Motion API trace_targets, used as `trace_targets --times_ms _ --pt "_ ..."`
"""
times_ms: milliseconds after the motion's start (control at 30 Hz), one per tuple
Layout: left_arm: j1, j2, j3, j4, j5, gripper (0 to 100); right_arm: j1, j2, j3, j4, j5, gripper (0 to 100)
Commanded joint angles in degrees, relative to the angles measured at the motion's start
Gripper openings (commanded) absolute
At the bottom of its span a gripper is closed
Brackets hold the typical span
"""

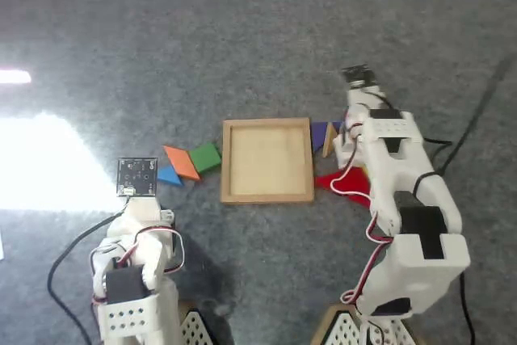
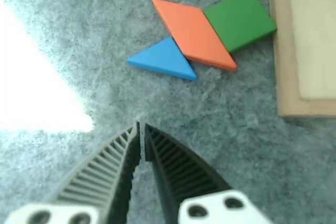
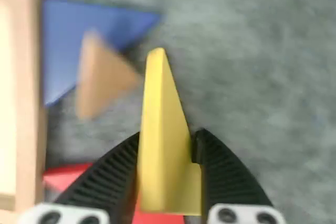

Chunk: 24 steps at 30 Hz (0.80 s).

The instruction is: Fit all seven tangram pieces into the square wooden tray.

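The square wooden tray (image 1: 266, 194) lies mid-table with its bare floor showing. Off its left edge lie an orange parallelogram (image 2: 194, 34), a green square (image 2: 240, 19) and a small blue triangle (image 2: 164, 60), touching one another. My left gripper (image 2: 140, 129) is shut on nothing, a short way from the blue triangle. My right gripper (image 3: 165, 145) is closing on a yellow triangle (image 3: 160, 103), on edge beside the tray's right side. Close by lie a large blue triangle (image 3: 79, 30), a tan triangle (image 3: 100, 77) and a red piece (image 3: 68, 179).
Grey carpet-like cloth (image 1: 242, 54) covers the table. A bright glare patch (image 1: 40, 159) lies at the left. The right arm (image 1: 396, 167) hangs over the pieces right of the tray, and its red wires (image 1: 347, 179) cross the red piece.
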Motion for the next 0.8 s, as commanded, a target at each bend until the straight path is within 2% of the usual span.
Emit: trace_targets --times_ms 0,33,200,300,400,500,600,700,767 --pt "-0.4 -1.1 -0.7 0.2 0.1 1 -3.2 -0.3 -1.3 2.1 2.5 3.8" --pt "-0.4 -1.1 -0.7 0.2 0.1 1 -3.3 -0.4 -1.3 2.1 2.5 1.0" --pt "-0.4 -1.1 -0.7 0.2 0.1 1 -0.1 -1.4 -2.2 2.8 2.0 0.6" --pt "-0.4 -1.1 -0.7 0.2 0.1 1 3.4 -4.5 -6.9 8.1 1.9 0.6" --pt "-0.4 -1.1 -0.7 0.2 0.1 1 2.6 -7.7 -12.0 14.8 0.8 0.6" --pt "-0.4 -1.1 -0.7 0.2 0.1 1 -3.4 -8.8 -16.0 19.9 -3.3 0.6" --pt "-0.4 -1.1 -0.7 0.2 0.1 1 -12.8 -8.8 -18.0 21.8 -10.5 0.6" --pt "-0.4 -1.1 -0.7 0.2 0.1 1 -22.0 -8.7 -19.0 18.0 -21.5 0.6" --pt "-0.4 -1.1 -0.7 0.2 0.1 1 -25.6 -8.6 -18.9 12.6 -28.7 0.6"
